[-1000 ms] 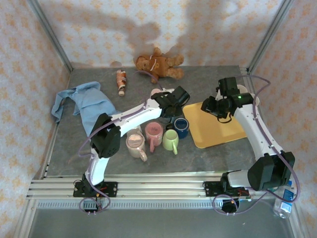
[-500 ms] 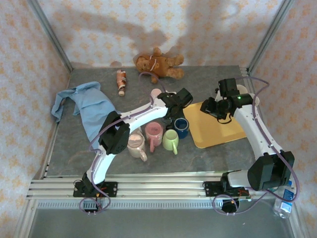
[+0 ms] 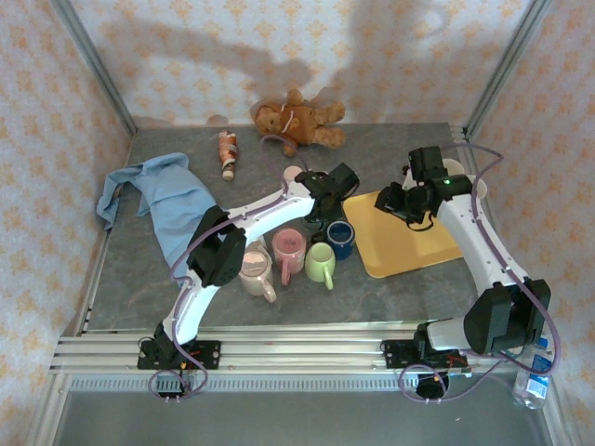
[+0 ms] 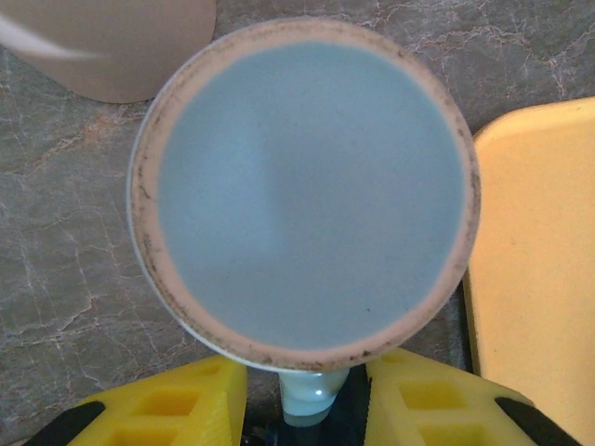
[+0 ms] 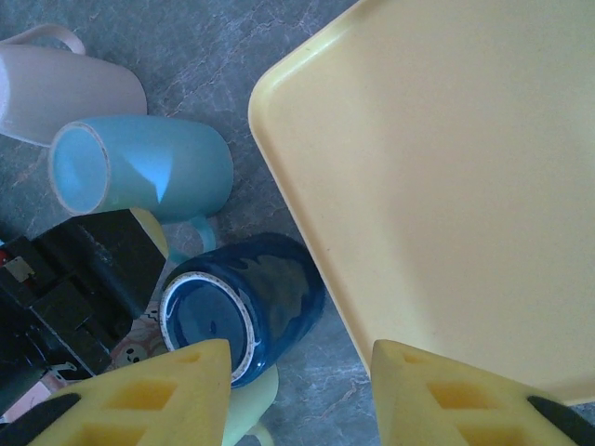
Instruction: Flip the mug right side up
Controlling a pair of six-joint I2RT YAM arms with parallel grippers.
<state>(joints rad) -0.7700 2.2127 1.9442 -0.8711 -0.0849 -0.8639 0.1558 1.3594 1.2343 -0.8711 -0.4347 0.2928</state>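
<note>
Honestly, left gripper [image 4: 302, 390] straddles the handle [image 4: 314, 401] of the base-up light-blue ceramic mug [image 4: 307, 186] beside the yellow plastic tray [image 4: 539, 279], jaws narrow, not pinching; a loose grip could swing it. Right gripper [image 5: 297, 372] is part open.

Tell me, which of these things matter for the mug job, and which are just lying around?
In the job: upside-down light blue mug; left tool, astride its handle.
Lying about: teddy bear; blue cloth; yellow tray; dark blue mug; pink mug; green mug; beige mug.
</note>
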